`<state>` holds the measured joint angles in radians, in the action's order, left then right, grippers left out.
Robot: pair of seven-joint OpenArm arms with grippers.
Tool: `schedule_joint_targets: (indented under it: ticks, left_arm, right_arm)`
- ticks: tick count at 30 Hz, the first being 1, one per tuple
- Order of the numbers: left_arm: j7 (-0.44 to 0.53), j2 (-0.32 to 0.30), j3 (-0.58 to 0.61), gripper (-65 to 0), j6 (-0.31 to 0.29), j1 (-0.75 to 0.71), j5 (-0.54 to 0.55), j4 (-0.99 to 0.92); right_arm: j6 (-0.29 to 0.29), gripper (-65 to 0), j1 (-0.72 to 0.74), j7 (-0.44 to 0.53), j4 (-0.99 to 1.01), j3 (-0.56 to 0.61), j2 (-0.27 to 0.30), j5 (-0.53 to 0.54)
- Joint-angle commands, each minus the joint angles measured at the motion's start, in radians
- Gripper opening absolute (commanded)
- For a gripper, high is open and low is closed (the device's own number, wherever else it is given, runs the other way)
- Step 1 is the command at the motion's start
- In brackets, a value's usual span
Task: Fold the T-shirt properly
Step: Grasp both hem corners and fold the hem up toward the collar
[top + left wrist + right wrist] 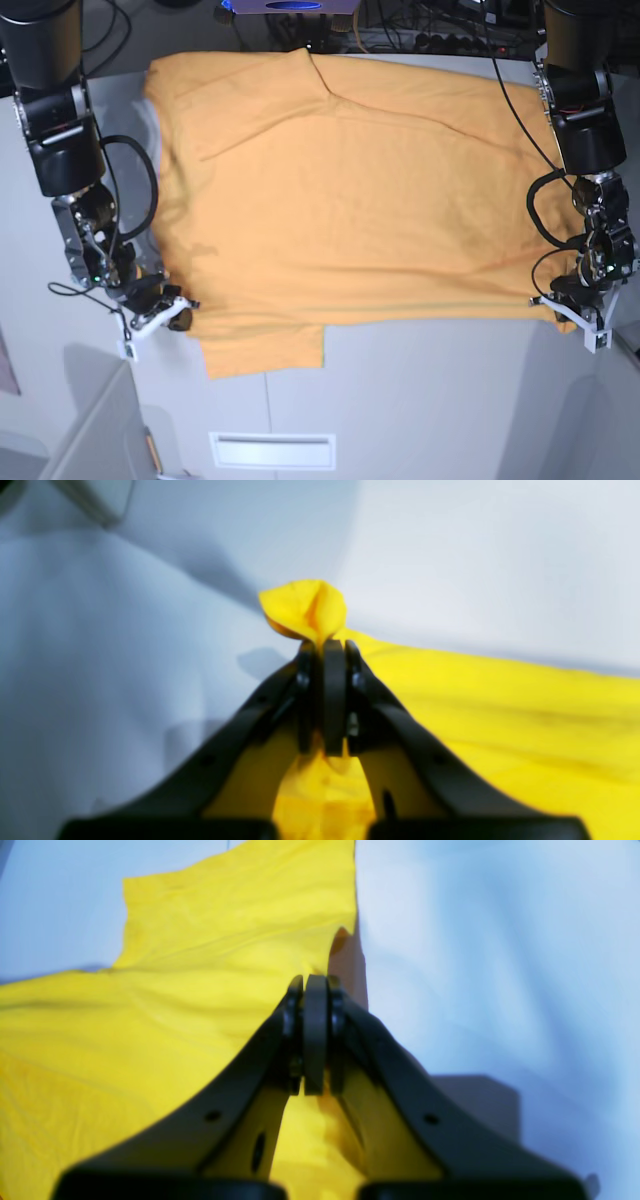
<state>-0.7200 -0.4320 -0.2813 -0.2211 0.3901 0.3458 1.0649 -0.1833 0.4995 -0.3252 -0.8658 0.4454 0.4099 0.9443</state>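
In the base view, going from the left of the frame, the right gripper (178,312) sits at the lower left corner of the T-shirt (350,200), its jaws clenched on the cloth's edge. In the right wrist view the black fingers (316,1035) are pressed together with fabric pinched between them; the shirt spreads to the upper left of that frame and a folded lip stands up just beyond the fingertips.

The T-shirt is a large light-orange sheet, soft and lightly creased, lying across the white table (420,400), with a sleeve flap hanging toward the lower left and shallow fold lines running across its middle. Its near edge runs almost straight along the middle of the frame; bare white surface lies below it.

At the right of the frame, the left gripper (572,306) grips the shirt's lower right corner. In the left wrist view its jaws are shut on a small puckered tuft (305,607), the cloth trailing off to the right of that frame.
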Motion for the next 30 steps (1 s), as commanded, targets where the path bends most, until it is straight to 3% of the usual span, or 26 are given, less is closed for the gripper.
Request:
schedule_joint_targets:
  ticks: [1, 4, 8, 15, 26, 30]
  left_arm:
    - [0.026, -0.023, -0.045, -65.0, -0.001, 0.008, 0.003, 0.034]
    - [0.024, -0.023, -0.114, -65.0, -0.004, -0.023, 0.003, 0.073]
    - [-0.034, -0.023, -0.114, -65.0, -0.05, -0.041, -0.004, 0.081]
    - [-0.034, -0.021, -0.115, -65.0, -0.053, -0.087, 0.0, 0.082]
    - [-0.04, -0.018, -0.124, -65.0, -0.057, -0.178, 0.002, 0.295]
    - [-0.04, -0.017, -0.126, -65.0, -0.057, -0.231, 0.003, 0.341]
  right_arm:
    - [-0.006, -65.0, 0.024, 0.021, -0.022, -0.007, 0.013, 0.011]
    - [-0.006, -65.0, -0.008, 0.019, -0.065, -0.01, 0.02, 0.011]
    - [-0.006, -65.0, -0.078, 0.005, -0.142, -0.104, 0.031, 0.011]
    - [-0.006, -65.0, -0.201, -0.133, -0.307, -0.296, 0.005, 0.011]
    - [-0.006, -65.0, -0.365, -0.288, -0.516, -0.478, 0.001, 0.011]
    - [-0.006, -65.0, -0.433, -0.363, -0.588, -0.554, -0.036, 0.011]
